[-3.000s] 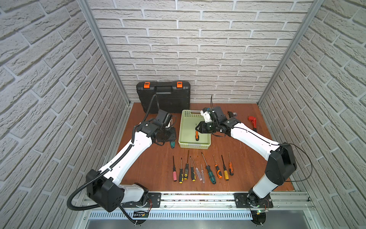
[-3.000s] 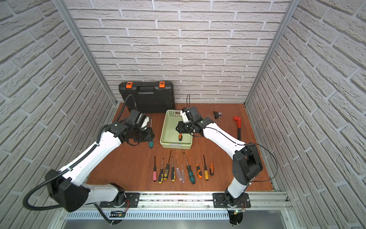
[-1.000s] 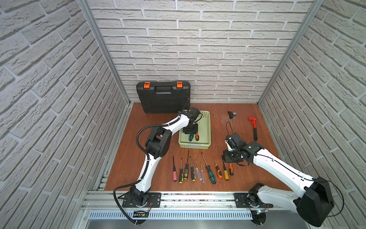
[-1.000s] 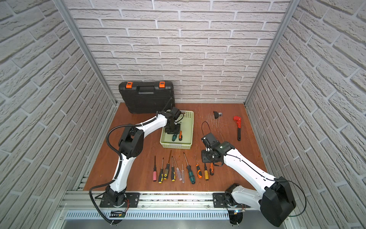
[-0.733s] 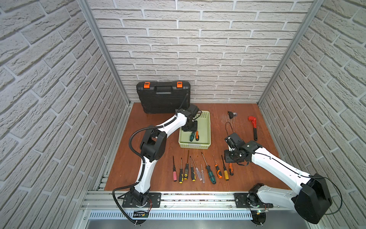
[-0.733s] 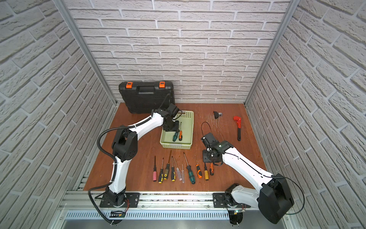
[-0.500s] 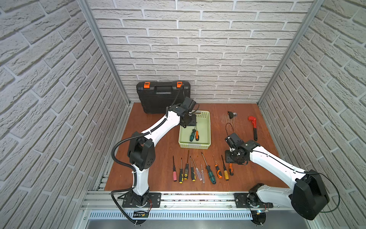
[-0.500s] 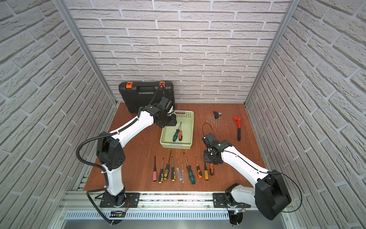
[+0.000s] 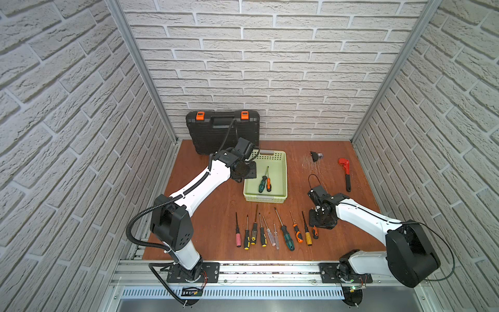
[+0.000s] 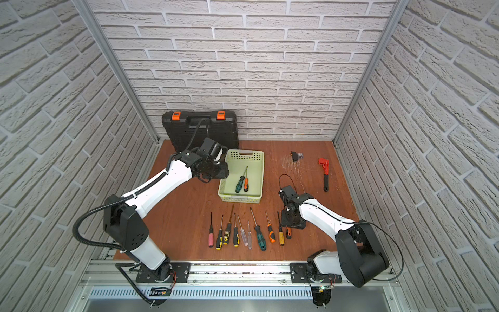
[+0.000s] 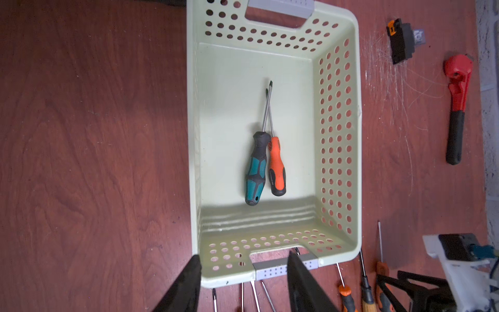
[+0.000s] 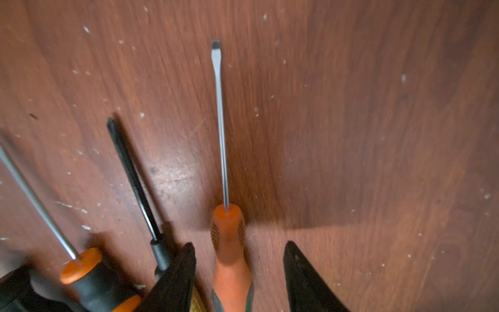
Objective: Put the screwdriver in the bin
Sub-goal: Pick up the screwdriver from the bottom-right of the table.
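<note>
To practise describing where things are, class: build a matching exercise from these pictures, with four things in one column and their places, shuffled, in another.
Things
1. teal-handled screwdriver
2. black toolcase
3. red wrench
4. pink-handled screwdriver

Places
A. stands against the back wall
B. lies in the bin
C. ends the row on the table, on the left arm's side
D. lies alone, beyond the right arm

Pairs: 1-B, 2-A, 3-D, 4-C

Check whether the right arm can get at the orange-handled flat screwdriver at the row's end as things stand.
Probably yes. The right pincer stands open astride the orange-handled screwdriver, nothing lying over it. The black-shafted screwdriver lies close beside one jaw and might get nudged.
</note>
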Robot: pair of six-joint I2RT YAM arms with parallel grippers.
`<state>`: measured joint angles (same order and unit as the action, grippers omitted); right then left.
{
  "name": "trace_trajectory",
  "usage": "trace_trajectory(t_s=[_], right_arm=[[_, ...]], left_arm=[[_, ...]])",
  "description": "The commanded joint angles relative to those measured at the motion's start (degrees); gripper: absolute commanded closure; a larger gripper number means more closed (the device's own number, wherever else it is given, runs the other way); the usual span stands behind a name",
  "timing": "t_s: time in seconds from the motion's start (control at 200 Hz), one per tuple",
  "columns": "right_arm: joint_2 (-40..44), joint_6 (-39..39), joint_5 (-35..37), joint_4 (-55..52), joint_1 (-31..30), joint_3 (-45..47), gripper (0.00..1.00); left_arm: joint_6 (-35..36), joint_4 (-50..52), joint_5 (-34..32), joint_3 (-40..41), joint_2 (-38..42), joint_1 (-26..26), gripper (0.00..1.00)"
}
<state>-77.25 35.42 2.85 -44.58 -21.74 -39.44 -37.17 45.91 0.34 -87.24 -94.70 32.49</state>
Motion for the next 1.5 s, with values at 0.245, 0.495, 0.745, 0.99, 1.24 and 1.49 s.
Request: trace_trajectory(t_s=[0.245,0.495,0.745,0.99,1.24,1.49], right_arm=[[-1.49,2.03,-0.92,3.98,0.2,2.39,0.6],[-3.22,1.84,-1.33,4.9,0.2,2.31,0.74],[-1.02,2.19,-1.64,4.11,0.2,1.84,0.95],[3.99,1.36,-0.39,-1.44,0.2,-2.73,0.95],[7.52,-0.69,-3.91,-6.4,2.1,-8.23,0.95],[4.82,-4.75,-6.35,-13.03,2.38,-22.31,0.95]], left_arm=[[0.74,-0.46,0.34,1.78,3.38,-2.76,0.48],[1.04,-0.66,0.73,2.58,4.15,-4.43,0.49],[1.25,-0.57,0.49,2.84,4.58,-5.48,0.49],[0.84,-0.11,0.2,2.63,4.87,-6.05,0.49],[0.73,-0.39,1.13,3.74,5.3,-6.78,0.49],[0.85,-0.25,1.18,6.68,6.3,-7.78,0.49]])
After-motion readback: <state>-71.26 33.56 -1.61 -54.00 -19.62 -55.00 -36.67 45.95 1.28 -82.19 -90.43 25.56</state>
